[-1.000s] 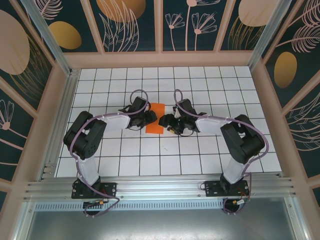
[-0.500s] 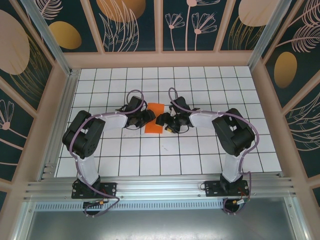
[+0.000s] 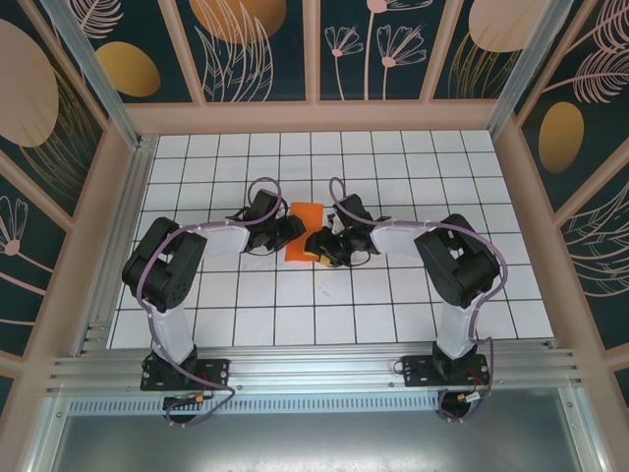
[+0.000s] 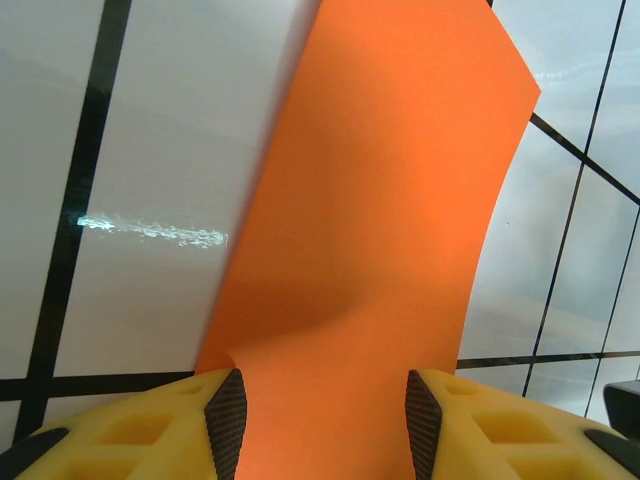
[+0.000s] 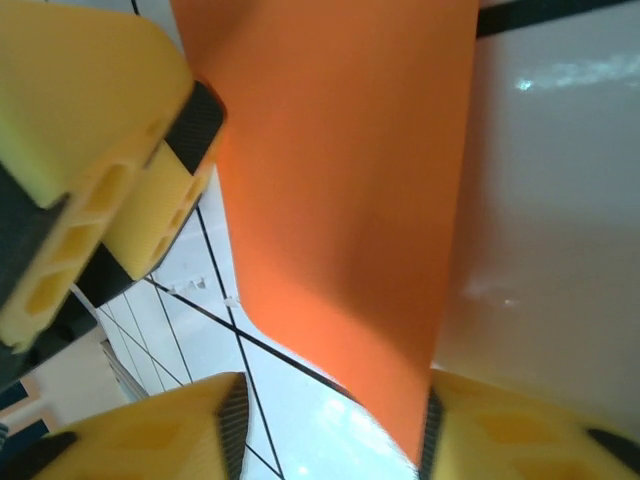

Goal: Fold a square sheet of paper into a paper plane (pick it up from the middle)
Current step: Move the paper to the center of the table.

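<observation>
Orange sheet of paper [image 3: 306, 213] sits mid-table on the white grid tiles [image 3: 295, 305], a narrow strip lying betw. the two wrists. Surface is bowed, not flat, w/ shadow along one long edge. Left gripper [image 3: 292, 232] is at the strip's left side. Its jaws are apart, black pads [image 4: 228, 420] either side of the sheet, which runs on beneath the yellow fingers. Right gripper [image 3: 317, 248] is at the near right corner, jaws also apart, paper edge against one pad [image 5: 431, 425]. Firm grip by either: no.
</observation>
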Available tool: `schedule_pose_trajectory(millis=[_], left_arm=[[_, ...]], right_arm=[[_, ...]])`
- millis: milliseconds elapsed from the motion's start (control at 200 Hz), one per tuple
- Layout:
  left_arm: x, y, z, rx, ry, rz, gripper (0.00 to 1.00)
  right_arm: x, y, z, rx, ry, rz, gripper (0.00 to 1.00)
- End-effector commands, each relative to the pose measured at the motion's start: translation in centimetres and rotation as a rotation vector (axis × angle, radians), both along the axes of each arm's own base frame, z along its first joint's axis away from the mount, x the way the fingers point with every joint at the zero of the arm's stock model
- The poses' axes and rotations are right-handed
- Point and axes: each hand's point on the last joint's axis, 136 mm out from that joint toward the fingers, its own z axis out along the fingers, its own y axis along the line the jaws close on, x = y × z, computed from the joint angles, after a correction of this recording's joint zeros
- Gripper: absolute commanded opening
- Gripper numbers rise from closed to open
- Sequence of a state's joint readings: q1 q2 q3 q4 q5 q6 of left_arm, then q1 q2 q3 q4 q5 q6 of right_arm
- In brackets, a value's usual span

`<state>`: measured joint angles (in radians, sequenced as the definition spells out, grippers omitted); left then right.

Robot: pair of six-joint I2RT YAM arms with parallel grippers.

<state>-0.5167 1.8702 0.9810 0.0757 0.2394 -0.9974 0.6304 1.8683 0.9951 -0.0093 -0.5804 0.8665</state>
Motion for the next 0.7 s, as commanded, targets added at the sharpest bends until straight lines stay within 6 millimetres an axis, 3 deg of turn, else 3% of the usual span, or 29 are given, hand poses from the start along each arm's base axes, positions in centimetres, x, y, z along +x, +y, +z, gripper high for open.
schedule_pose_trajectory(millis=[0, 175, 310, 460, 495, 696], left_arm=[[-1.9, 0.9, -2.5, 0.032, 0.088, 0.0, 0.5], [-1.6, 0.6, -0.8, 0.01, 0.047, -0.011, 0.51], [-1.6, -0.1, 1.2, -0.047, -0.009, -0.044, 0.56], [-2.4, -0.7, 3.7, -0.13, -0.074, -0.085, 0.61], [-2.6, -0.8, 5.1, -0.159, -0.109, -0.095, 0.61], [-4.1, -1.3, 6.8, -0.243, -0.167, -0.144, 0.58]], right_arm=[[-0.1, 0.3, 0.8, 0.028, 0.002, -0.023, 0.36], [0.0, -0.5, 0.6, 0.001, -0.003, -0.074, 0.2], [-0.1, -1.1, 0.6, -0.006, -0.005, -0.101, 0.0], [-1.4, -2.2, 0.8, -0.027, 0.007, -0.091, 0.0], [-1.9, -2.5, 0.7, -0.041, 0.014, -0.084, 0.0], [-5.8, -4.8, 0.2, -0.107, 0.079, -0.015, 0.0]])
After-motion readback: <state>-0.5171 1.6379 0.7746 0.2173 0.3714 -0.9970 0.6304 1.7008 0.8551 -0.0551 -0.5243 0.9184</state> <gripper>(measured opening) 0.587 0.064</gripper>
